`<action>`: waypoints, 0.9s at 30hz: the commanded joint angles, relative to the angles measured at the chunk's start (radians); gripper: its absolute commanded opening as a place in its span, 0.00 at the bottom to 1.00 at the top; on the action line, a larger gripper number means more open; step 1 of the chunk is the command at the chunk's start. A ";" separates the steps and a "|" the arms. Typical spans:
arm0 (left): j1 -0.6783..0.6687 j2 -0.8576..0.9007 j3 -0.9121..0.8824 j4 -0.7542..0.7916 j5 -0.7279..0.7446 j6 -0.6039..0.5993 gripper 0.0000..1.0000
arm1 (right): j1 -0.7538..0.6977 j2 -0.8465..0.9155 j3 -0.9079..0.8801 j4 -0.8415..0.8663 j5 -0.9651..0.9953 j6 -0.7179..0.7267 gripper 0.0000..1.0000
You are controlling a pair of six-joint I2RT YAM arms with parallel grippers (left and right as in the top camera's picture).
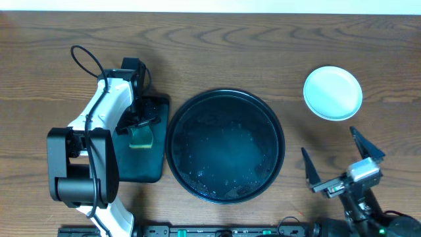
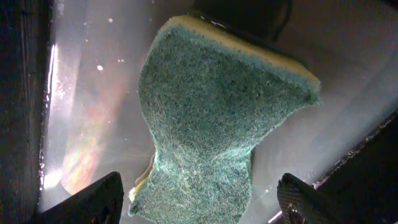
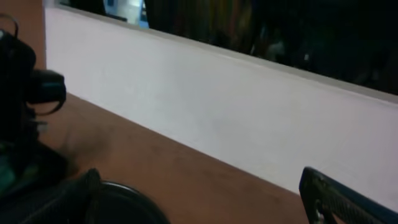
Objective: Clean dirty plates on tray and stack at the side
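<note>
Stack of small pale round plates (image 1: pixel 333 93) rests on the brown tabletop (image 1: pixel 217 46) just beyond the open right gripper (image 1: pixel 327 139), well apart from the left gripper (image 2: pixel 199 200), which is released around a green sponge (image 2: pixel 217 124).

We cannot tell from overhead how many plates (image 1: pixel 333 93) sit in the pale round shape on the right, since only the top one shows. The left arm (image 1: pixel 99 131) covers much of the dark-green tray (image 1: pixel 143 168) and part of the sponge (image 1: pixel 141 137). The bottom edge cuts off the right arm (image 1: pixel 360 205). In the left wrist view, the sponge's lower end and the fingers (image 2: pixel 93 202) of the left gripper (image 2: pixel 200 198) run out of the picture. The right wrist view is blurred. There we make out a dark curved rim (image 3: pixel 134 202) at the bottom edge, and we cannot tell what it belongs to.
</note>
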 commanded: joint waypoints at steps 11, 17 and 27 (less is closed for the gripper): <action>0.005 -0.001 -0.003 -0.003 -0.009 0.002 0.80 | 0.050 -0.097 -0.344 0.376 0.029 0.143 0.99; 0.005 -0.001 -0.003 -0.003 -0.009 0.002 0.80 | 0.064 -0.101 -0.426 0.455 0.029 0.143 0.99; 0.005 -0.001 -0.003 -0.003 -0.009 0.002 0.80 | 0.169 -0.101 -0.489 0.470 0.146 0.143 0.99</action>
